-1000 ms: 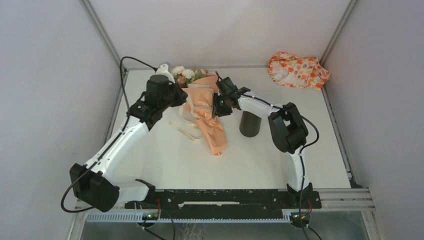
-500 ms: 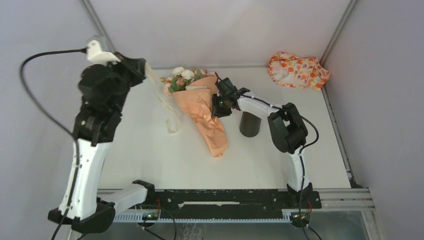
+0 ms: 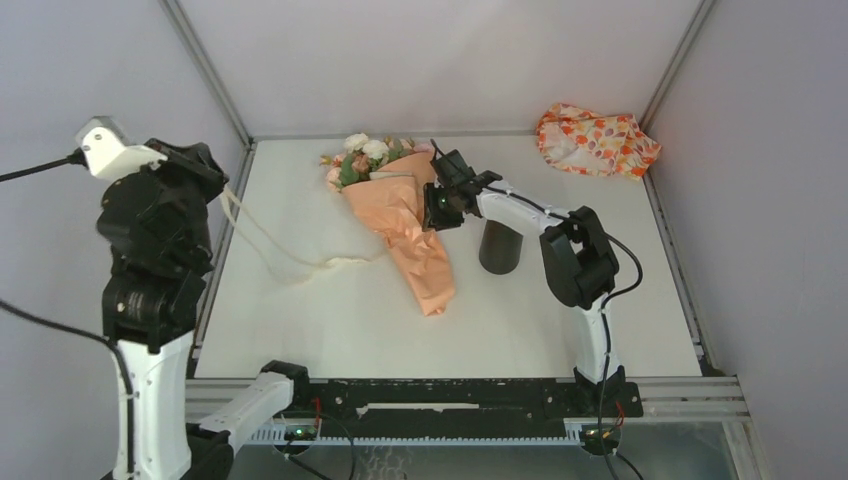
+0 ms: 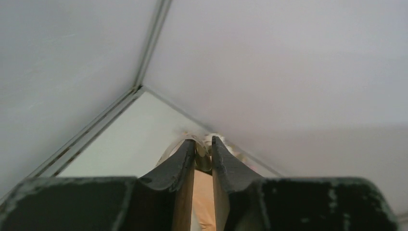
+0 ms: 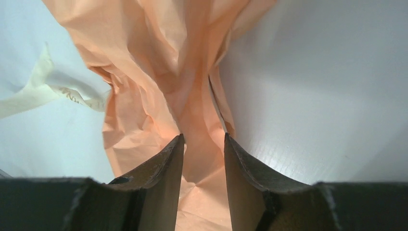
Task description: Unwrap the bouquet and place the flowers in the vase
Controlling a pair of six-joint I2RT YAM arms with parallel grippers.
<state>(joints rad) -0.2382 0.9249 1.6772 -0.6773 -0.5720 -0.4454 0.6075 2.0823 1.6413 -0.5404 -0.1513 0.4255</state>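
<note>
Where I'm at: the bouquet (image 3: pixel 405 215) lies flat mid-worktop (image 3: pixel 330 340), blooms pointing to the back wall, cone tip toward me. The vase (image 3: pixel 499 248) stands upright just beside it on the right, nothing in it yet.

My right end effector (image 5: pixel 203 136) is part open at a fold of the kraft paper (image 5: pixel 159 72) at the cone's right edge. My left end effector (image 4: pixel 203 142) is up high on the far left w/ the ribbon (image 3: pixel 290 262) trailing from it down across the worktop to the wrap.

How I'd do this bit properly, imo:
- right side pins the wrap so the whole bundle doesn't slide
- drop the ribbon well off to the left, away from the paper
- bring the left arm back low and peel the loose paper edge open from the left, slowly, since kraft tears
- mind the vase, it's v close to my right forearm and prob tips easily

Stuff I can't make out:
- stems of the flowers (image 3: pixel 365 155) are all inside the cone
- the vase's top rim is partly behind my right arm
- no idea if the ribbon's far end is free or caught on the paper
- left jaws show a thin gap w/ something tan in it; pinched or slipping, can't tell
</note>
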